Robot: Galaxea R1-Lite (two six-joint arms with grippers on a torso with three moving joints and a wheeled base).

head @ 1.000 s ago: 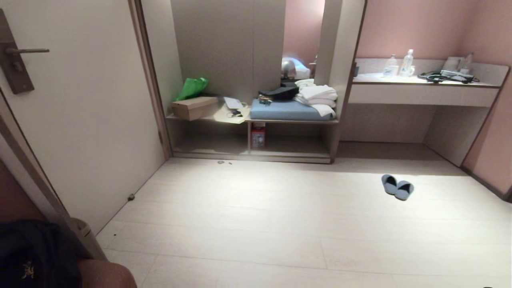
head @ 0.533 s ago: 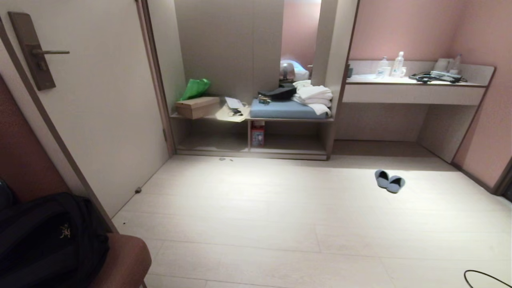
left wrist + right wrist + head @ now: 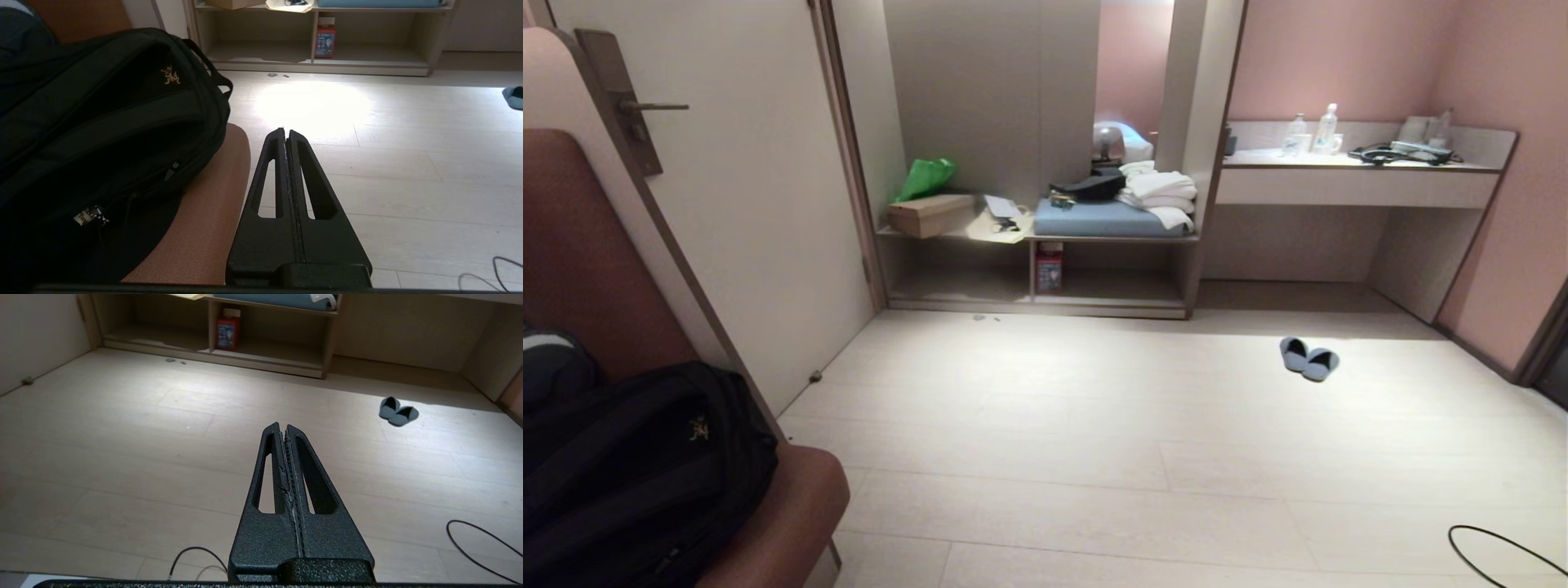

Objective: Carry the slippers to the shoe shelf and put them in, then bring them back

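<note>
2 soft rounded slippers [image 3: 1307, 358] on plank floor [image 3: 1094, 425], both grippers [image 3: 286, 131] [image 3: 282, 425] pinched closed, empty

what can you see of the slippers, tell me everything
The slippers are a pair of soft-looking grey-blue fabric slippers with rounded closed toes and open backs. They lie side by side on the pale wood-look floor, touching each other, soles down. They sit at the edge of a bright patch of light, in front of the recess under the desk counter and off to the right of the low bench unit's cubbies. Nothing but the floor touches them; neither gripper is near.
</note>
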